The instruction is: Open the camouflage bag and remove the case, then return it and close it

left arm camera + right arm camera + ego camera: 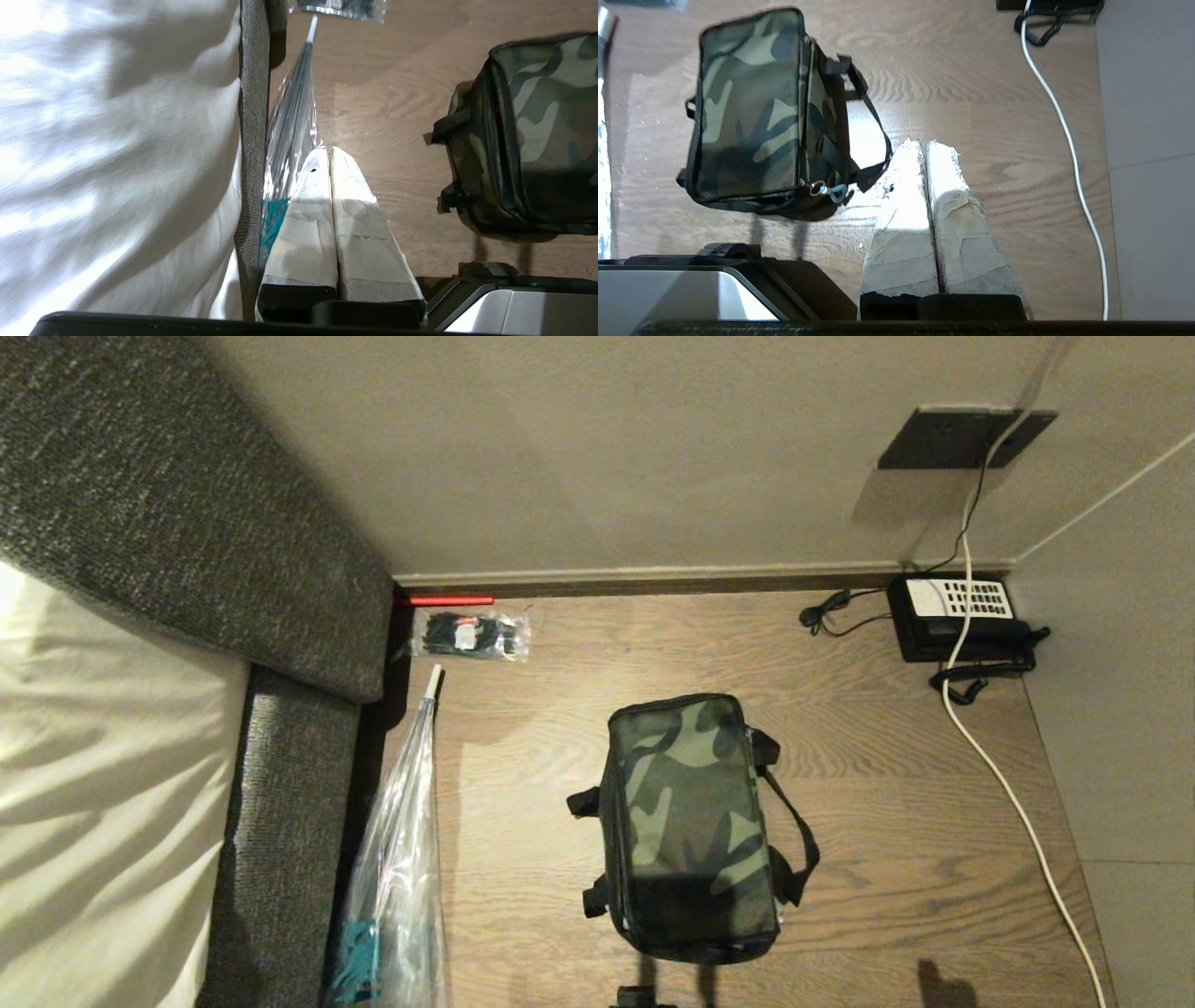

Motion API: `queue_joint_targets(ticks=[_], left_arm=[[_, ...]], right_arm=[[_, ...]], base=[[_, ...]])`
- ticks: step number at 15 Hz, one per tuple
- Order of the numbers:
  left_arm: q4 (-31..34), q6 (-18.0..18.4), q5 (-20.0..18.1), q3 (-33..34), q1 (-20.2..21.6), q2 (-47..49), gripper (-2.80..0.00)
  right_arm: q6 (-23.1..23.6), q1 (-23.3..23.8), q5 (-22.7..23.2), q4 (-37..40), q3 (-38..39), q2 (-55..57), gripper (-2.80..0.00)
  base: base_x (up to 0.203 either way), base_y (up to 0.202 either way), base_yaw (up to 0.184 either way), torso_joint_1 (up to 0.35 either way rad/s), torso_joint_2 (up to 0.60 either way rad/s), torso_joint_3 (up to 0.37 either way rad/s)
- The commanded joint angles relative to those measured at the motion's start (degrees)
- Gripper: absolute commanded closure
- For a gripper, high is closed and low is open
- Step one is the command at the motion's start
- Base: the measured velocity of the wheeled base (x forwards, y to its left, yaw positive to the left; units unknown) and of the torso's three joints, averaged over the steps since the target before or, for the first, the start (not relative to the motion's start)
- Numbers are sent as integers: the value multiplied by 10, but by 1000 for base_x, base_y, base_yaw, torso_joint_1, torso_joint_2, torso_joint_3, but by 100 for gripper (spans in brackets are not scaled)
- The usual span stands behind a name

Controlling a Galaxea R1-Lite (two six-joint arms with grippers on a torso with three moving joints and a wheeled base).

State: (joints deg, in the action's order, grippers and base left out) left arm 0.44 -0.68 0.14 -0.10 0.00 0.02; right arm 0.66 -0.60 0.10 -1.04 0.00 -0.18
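1. Beside the grey-sided bed (280,784), a clear folded umbrella lies, out of the work's way.
2. Mid-floor (523,728), the camouflage bag (686,821) stands zipped, camouflage top up, black straps slack, light-blue clip (838,190) at one corner; the case presumably sits unseen inside.
3. By the wall, a white cable runs across a black telephone (962,616).
4. Left pincer (331,151) and right pincer (926,143) hang closed, empty, apart from the bag, seemingly parked before starting.

green, brown and black camouflage bag (689,803) with black straps; wood-grain brown floor (878,821); black telephone (957,616) with white keypad; white cable (1004,784).
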Motion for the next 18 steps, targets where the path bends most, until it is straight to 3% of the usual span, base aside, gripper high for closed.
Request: queue_joint_targets(ticks=[1,18], left_arm=[[0,0,0,0,0,-1,0],[0,0,0,0,0,-1,0]], right_arm=[[0,0,0,0,4,-12,0],[0,0,0,0,4,-12,0]], base=[[0,0,0,2,4,198],[0,0,0,3,1,203]])
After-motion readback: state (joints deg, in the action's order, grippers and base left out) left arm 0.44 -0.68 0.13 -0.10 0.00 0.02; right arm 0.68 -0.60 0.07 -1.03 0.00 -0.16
